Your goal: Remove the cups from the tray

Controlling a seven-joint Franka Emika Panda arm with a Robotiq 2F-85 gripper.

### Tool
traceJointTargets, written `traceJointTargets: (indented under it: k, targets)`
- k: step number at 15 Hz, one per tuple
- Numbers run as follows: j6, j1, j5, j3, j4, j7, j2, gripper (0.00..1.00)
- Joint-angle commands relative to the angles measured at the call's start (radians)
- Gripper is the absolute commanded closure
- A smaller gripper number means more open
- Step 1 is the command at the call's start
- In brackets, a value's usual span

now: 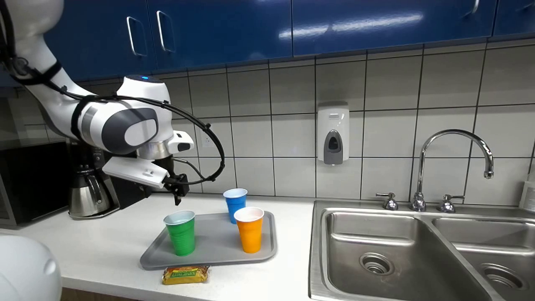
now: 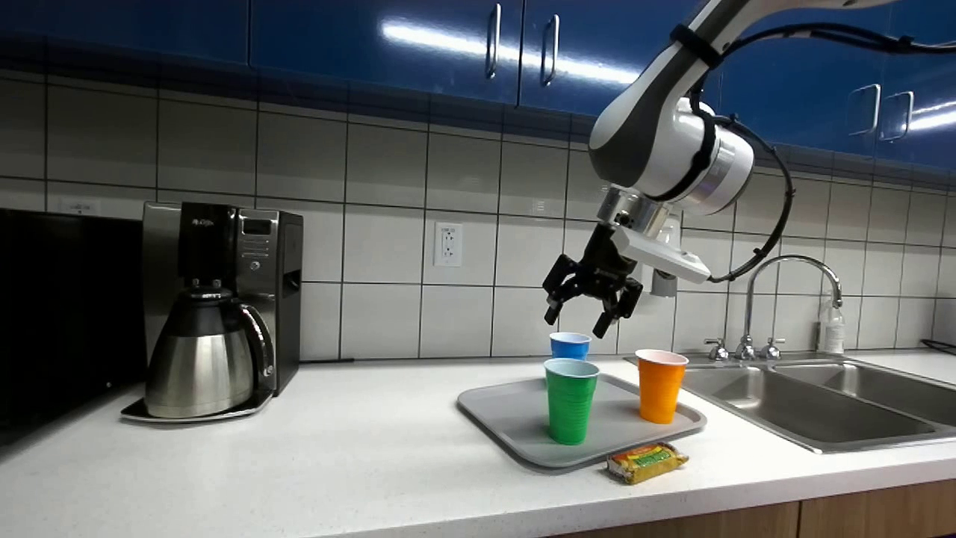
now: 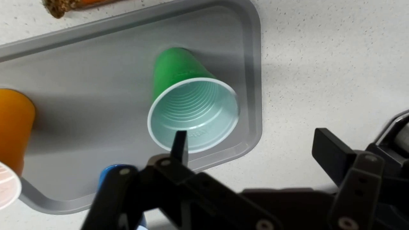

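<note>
- The green cup (image 1: 183,236) is stood on the tray (image 1: 217,244), near the end away from the sink (image 1: 401,246); the orange cup (image 1: 250,232) is stood near the sink end, the blue cup (image 1: 235,207) by the back edge.
- The gripper (image 2: 577,319) is spread wide and raised, with nothing held.
- The green cup is presumably meant first: in the wrist view its rim is overlapped by one finger (image 3: 179,145).
- The cup should be straddled squarely, its rim left unbumped during lowering.
- Light squeezing is advised, then a straight lift before it is set on the counter (image 2: 299,463).
</note>
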Motion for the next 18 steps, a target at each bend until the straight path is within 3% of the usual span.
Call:
traceJointTargets:
  k: [1,11,18]
  targets:
    - [-0.016,0.019,0.074,-0.023,0.043,-0.109,0.044,0.00]
    - [-0.015,-0.006,0.142,0.009,0.072,-0.245,0.135,0.00]
    - [-0.019,-0.023,0.126,0.042,0.067,-0.254,0.163,0.00]
